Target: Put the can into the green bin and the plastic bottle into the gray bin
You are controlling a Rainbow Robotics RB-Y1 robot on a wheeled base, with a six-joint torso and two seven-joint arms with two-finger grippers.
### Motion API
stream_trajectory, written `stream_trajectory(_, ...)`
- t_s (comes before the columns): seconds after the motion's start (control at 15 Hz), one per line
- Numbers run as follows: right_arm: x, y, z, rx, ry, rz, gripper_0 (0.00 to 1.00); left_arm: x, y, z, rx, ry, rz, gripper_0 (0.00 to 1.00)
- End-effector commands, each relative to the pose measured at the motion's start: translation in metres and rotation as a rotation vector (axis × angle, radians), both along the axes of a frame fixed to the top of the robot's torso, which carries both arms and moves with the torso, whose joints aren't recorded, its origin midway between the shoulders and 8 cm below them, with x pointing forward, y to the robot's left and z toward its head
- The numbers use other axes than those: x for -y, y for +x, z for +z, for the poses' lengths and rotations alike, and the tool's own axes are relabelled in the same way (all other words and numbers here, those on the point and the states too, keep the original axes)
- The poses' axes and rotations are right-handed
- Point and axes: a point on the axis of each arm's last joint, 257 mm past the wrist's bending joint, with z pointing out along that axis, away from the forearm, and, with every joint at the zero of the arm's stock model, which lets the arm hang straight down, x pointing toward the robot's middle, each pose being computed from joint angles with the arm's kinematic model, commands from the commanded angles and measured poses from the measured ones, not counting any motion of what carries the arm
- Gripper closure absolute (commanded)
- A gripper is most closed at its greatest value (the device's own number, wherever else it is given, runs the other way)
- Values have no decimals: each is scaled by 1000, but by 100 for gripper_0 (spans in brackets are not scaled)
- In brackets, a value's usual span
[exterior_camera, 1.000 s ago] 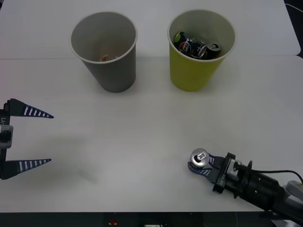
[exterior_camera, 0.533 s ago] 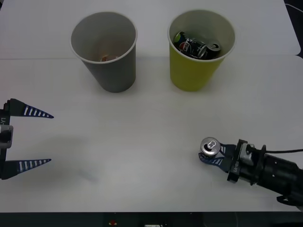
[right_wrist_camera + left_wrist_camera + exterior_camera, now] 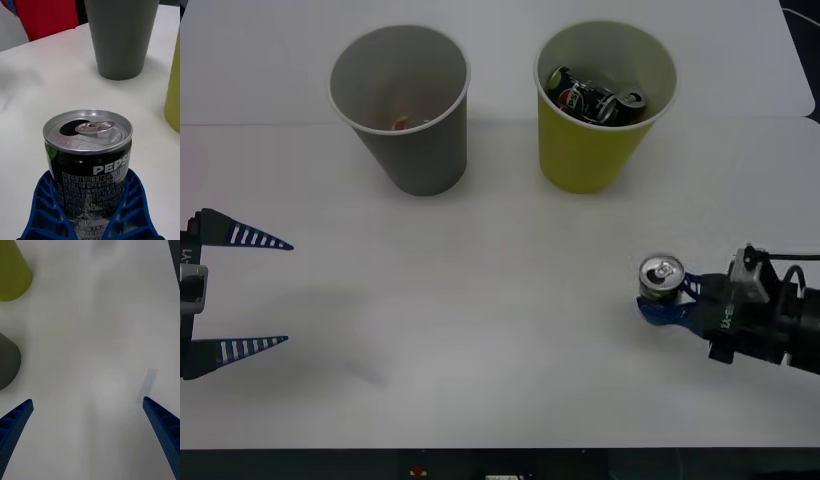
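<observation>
A broad white worktop [image 3: 500,330] is seen carrying everything. Toward its far side two large paper cups are stood upright, side by side but apart: the gray paper cup with a whitish inside [image 3: 402,105] on the left and the yellow-green paper cup with a pale inside [image 3: 603,100] on the right. Several dark black-and-green drink cans [image 3: 595,98] are seen lying in the yellow-green cup, while something small and orange is glimpsed at the bottom of the gray cup, too small to be identified. At the near left edge the left gripper [image 3: 240,292] is held idle well above the bare worktop, its blue ribbed fingers [image 3: 15,423] spread wide apart. Near the right edge, well short of the cups, the right gripper [image 3: 667,305] is reached in from the side, and its blue fingers [image 3: 125,210] are clamped on the lower body of the small upright drink can with a shiny silver top and pull tab [image 3: 88,153], whose dark side is printed with "PEPSI".
</observation>
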Motion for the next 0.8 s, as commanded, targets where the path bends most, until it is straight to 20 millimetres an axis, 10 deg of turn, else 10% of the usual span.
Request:
stream_trajectory(0.07,8,5,25,-65,33,-55,100,0,0,0,0,0,0,0)
stream_trajectory(0.8,60,22,133,-294,71,-170,100,0,0,0,0,0,0,0)
